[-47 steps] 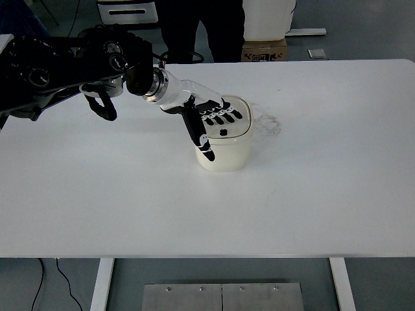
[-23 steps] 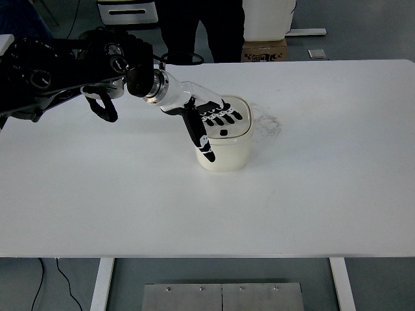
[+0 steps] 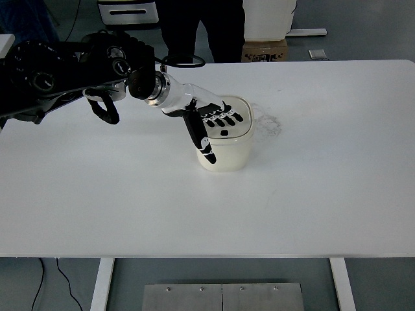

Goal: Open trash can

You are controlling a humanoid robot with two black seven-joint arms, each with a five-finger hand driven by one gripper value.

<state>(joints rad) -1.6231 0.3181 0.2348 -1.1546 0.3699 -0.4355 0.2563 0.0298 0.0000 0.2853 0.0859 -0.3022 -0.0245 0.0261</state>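
Trash can (image 3: 225,150): sitting under the hand on the white table (image 3: 311,181), lid down, contents hidden.
Left hand (image 3: 209,120): lying flat across the lid, fingers (image 3: 224,120) spread, thumb hanging down the can's front, gripping nothing.

- A broad white rectangular table (image 3: 311,194) with a smooth matte top fills nearly the whole top view, its far edge up by the dark floor and its near edge low in the picture.
- Standing directly on it, a little right of centre and towards the far side, is a small cream-coloured plastic trash can (image 3: 225,152) with rounded corners (lid flat on top, closed).
- Just right of the can, a faint grey scuffed smudge (image 3: 269,121) marks the tabletop.
- Under the near edge, two white metal table legs (image 3: 102,284) run down, one at each side.
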